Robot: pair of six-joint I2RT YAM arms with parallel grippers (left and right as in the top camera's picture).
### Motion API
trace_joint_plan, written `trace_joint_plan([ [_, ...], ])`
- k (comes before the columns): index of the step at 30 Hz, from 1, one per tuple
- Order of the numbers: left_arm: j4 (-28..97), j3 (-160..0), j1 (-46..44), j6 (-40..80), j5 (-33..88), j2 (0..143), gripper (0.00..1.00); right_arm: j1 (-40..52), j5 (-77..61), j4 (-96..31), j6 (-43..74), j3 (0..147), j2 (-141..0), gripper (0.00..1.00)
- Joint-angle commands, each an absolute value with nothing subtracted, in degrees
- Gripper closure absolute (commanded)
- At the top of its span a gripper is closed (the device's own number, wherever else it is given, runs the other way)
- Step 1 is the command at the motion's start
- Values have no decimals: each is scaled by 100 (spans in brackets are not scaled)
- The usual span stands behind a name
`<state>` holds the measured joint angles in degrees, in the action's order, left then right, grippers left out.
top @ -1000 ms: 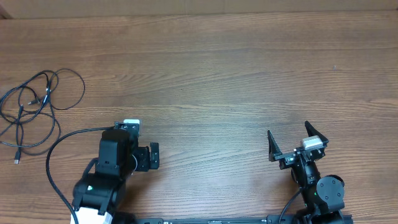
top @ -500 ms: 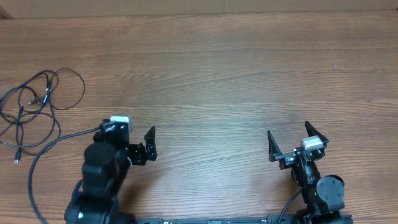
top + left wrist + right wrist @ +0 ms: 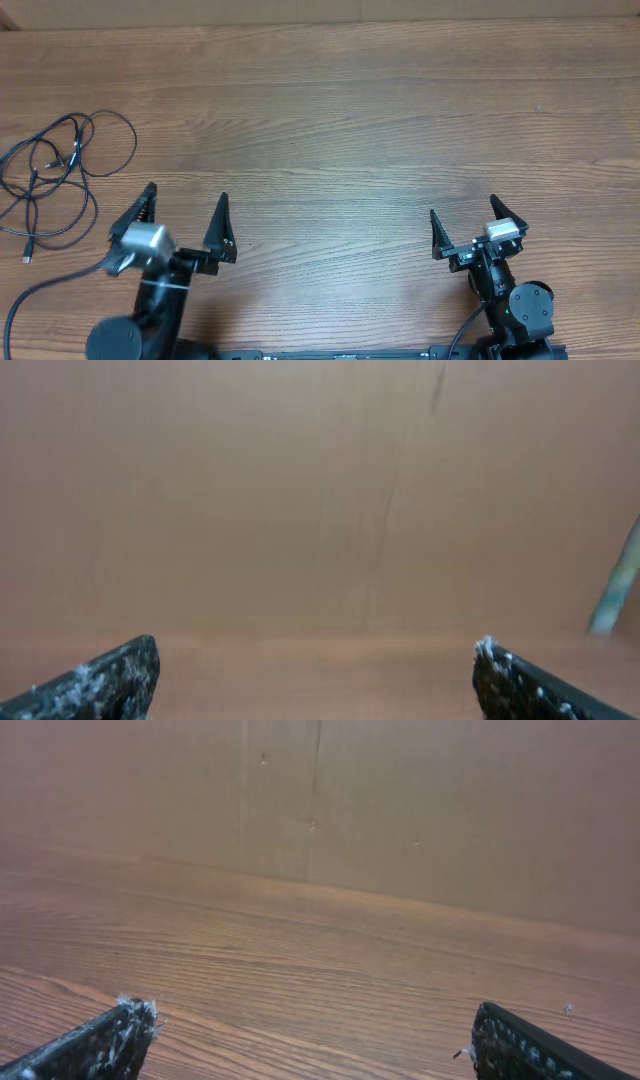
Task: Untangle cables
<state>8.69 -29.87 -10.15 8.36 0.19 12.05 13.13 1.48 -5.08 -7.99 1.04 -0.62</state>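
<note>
The cables (image 3: 55, 175) are thin black cords tangled in loose loops on the wooden table at the far left of the overhead view, with small plug ends at their lower left. My left gripper (image 3: 185, 208) is open and empty, to the right of the tangle and apart from it. In the left wrist view its fingertips (image 3: 315, 665) frame blurred brown surface with no cable between them. My right gripper (image 3: 463, 215) is open and empty at the lower right, far from the cables. The right wrist view shows its fingertips (image 3: 310, 1025) over bare wood.
The wooden table (image 3: 340, 130) spreads across the overhead view. A brown wall (image 3: 400, 800) rises at the table's far edge in the right wrist view. A thick black arm wire (image 3: 30, 300) curves at the lower left by the left arm base.
My left arm has lifted straight up, and its gripper has gone from pointing steeply down to pointing up the table with fingers spread wide. The right arm and the cables have not moved.
</note>
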Motion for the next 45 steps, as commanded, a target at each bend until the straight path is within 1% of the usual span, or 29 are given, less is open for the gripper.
trace_joint_plan([
  [1, 340, -2683, -1015, 770, 43, 895, 1, 1310, 123, -471, -843, 45, -14, 0],
  [9, -554, -1702, -1015, 770, 43, 36, 0, 1310, 123, -471, -843, 45, -14, 0],
  [13, -1234, -1293, -1015, 770, 45, 19, 1, 1310, 123, -471, -843, 45, -14, 0],
  [32, -1358, -32, -1177, 770, 45, 19, 1, 1310, 126, -471, -843, 45, -14, 0],
  [39, -1007, -25, -1181, 770, 45, 19, 1, 1310, 126, -471, -843, 45, -14, 0],
  [45, 478, -27, -1181, 768, 45, 21, 0, 1310, 123, -473, -843, 43, -14, 0],
])
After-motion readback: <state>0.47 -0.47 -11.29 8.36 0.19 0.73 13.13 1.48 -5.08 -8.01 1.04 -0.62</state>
